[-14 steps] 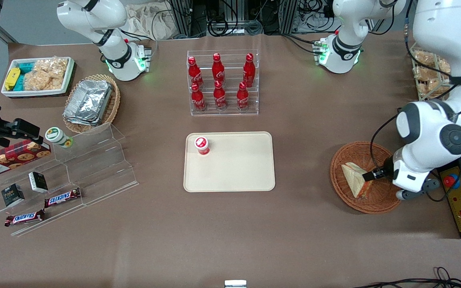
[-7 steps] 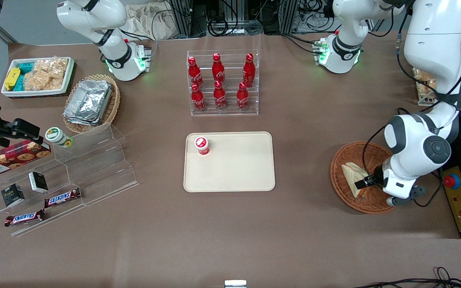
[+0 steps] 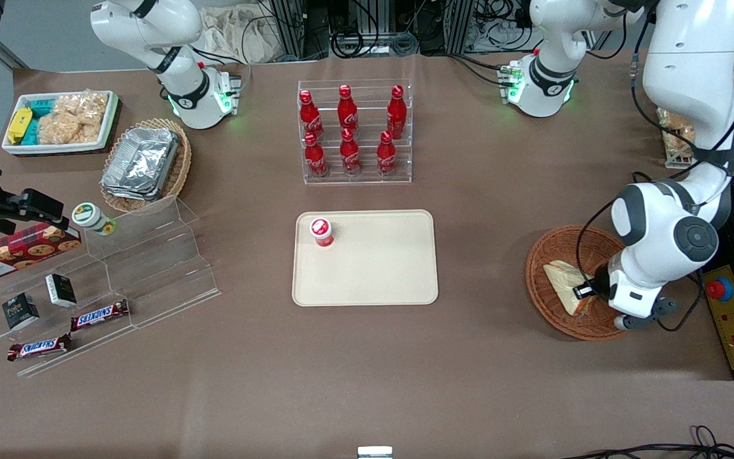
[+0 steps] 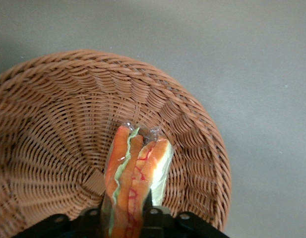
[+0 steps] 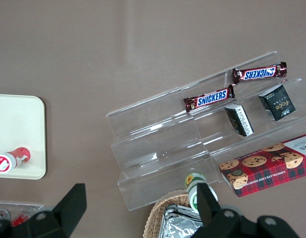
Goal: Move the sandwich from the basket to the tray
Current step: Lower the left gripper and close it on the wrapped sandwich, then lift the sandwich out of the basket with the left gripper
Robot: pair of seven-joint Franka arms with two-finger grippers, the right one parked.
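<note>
Sandwich [image 4: 135, 178]: in basket [image 3: 548, 255], no readable label. Gripper [image 3: 587, 292]: down at sandwich; grip state cannot be told. Tray [image 3: 380, 268]: well apart.

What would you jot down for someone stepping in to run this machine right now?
Gripper: down in the basket, its fingers on either side of the sandwich; it appears shut on it.
Sandwich: in the basket, at the working arm's end of the table, not clearly lifted.
Tray: mid-table, holding only a small red-capped bottle near one corner.
Done: reach and probably the grasp.
Left: lift the sandwich, carry it to the tray, set it on a bare part, let go.
</note>
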